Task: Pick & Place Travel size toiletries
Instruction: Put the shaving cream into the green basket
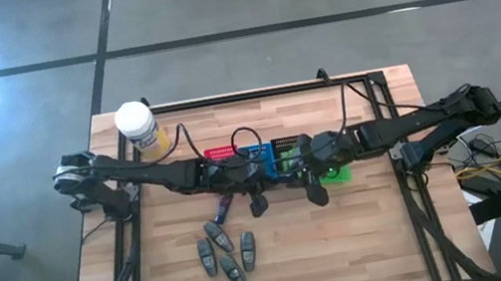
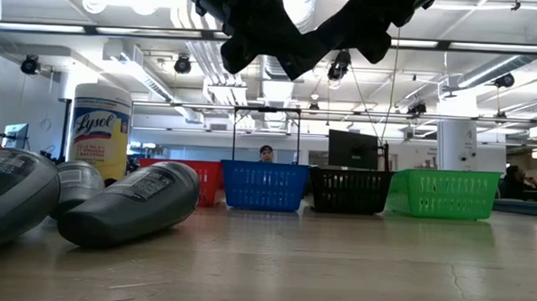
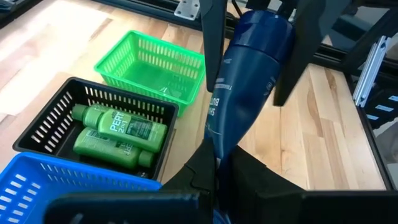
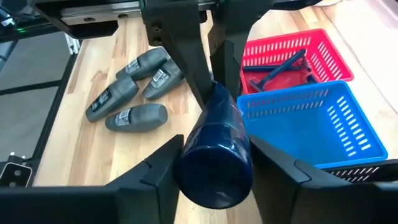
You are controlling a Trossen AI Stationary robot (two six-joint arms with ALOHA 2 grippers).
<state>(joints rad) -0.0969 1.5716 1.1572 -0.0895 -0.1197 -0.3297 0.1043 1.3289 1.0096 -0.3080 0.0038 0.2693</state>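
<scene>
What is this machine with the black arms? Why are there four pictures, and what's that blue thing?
It's a robot with two arms at a wooden table. One camera looks down from above, one sits at table level, and one rides on each wrist. Each arm ends in a pinching tool. The left tool and the right tool both grip one dark blue bottle in the air. Grey bottles lie on the wood. Four baskets stand in a row; the black basket holds green bottles.
</scene>
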